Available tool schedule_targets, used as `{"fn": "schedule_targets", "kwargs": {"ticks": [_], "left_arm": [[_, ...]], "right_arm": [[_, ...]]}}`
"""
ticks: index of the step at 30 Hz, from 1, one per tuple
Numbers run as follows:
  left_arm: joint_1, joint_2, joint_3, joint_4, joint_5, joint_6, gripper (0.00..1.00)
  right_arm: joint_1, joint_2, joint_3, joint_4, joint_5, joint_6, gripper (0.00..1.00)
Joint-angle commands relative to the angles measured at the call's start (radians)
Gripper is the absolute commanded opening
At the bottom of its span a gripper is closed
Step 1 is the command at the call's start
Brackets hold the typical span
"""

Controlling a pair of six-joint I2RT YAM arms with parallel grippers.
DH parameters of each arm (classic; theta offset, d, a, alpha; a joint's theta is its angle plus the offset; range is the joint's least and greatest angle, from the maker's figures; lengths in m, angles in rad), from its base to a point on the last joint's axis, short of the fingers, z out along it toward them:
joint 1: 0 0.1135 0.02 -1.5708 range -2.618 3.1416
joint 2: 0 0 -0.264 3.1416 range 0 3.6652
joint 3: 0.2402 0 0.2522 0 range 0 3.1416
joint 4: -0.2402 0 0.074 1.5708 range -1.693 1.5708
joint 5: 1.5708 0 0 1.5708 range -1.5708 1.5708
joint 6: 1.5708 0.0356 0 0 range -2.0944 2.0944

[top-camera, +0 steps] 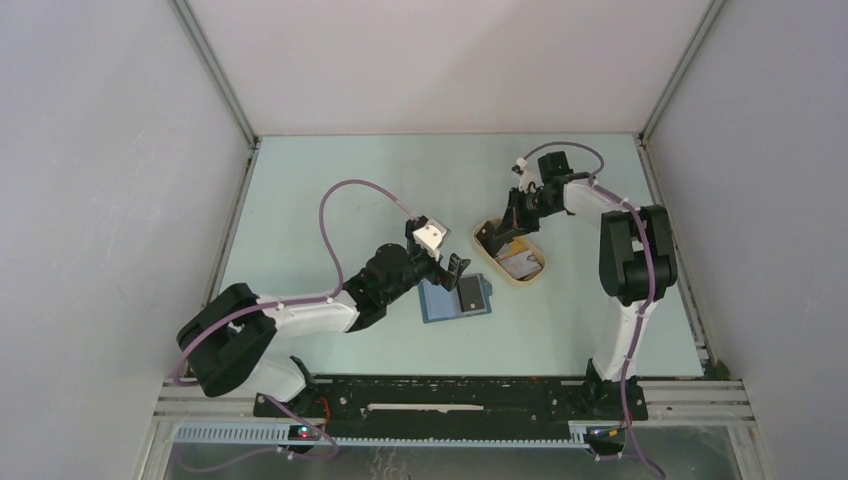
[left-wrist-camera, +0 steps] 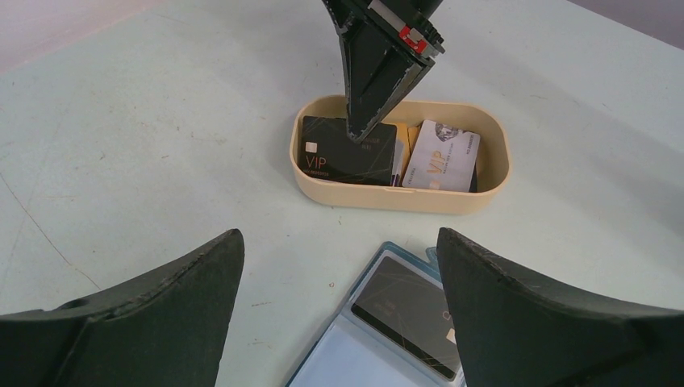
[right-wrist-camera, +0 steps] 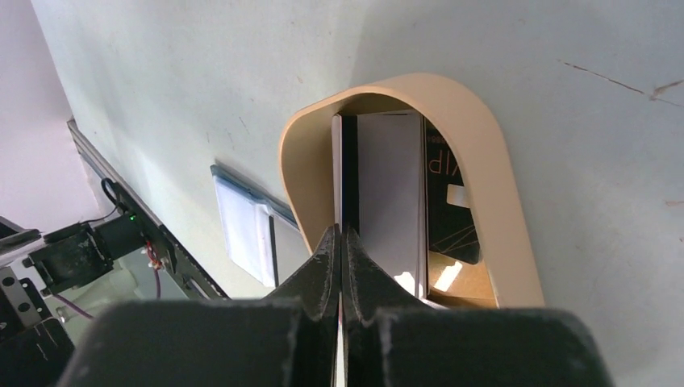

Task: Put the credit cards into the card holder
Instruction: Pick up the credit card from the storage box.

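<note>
Now, r. tool (left-wrist-camera: 359, 135) pinches blk card (left-wrist-camera: 335, 157)

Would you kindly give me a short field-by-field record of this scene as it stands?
right gripper: shut on black card, inside beige tray
left gripper: open, above card holder
card holder: lying open with one dark card on it
beige tray: black card, whitish card, others partly hidden

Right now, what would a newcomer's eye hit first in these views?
The right tool, shut, dips into the beige tray right of centre, pinching the edge of a black VIP card. Beside it, the left tool hangs open by the unfolded card holder, one dark card already in it.
</note>
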Motion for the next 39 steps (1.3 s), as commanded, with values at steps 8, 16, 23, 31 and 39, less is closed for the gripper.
{"fn": "schedule_targets", "kwargs": {"ticks": [8,16,23,31,39], "left_arm": [[0.01,-0.167,-0.023,0.068,0.044,-0.143,0.93],[0.011,-0.351,-0.171,0.228,0.2,-0.381,0.93],[0.011,-0.38,-0.228,0.377,0.281,-0.578,0.93],[0.012,-0.393,-0.313,0.557,0.264,-0.651,0.93],[0.011,-0.416,-0.291,0.563,0.264,-0.609,0.94]], "right_arm": [[-0.037,-0.215,0.043,-0.135,-0.009,-0.228,0.0],[-0.089,-0.431,0.008,-0.204,-0.214,-0.406,0.0],[-0.131,-0.739,-0.148,-0.116,-0.34,-0.438,0.0],[-0.159,-0.875,-0.38,0.05,-0.691,-0.361,0.0],[-0.13,-0.898,-0.417,0.147,-0.722,-0.259,0.0]]}}
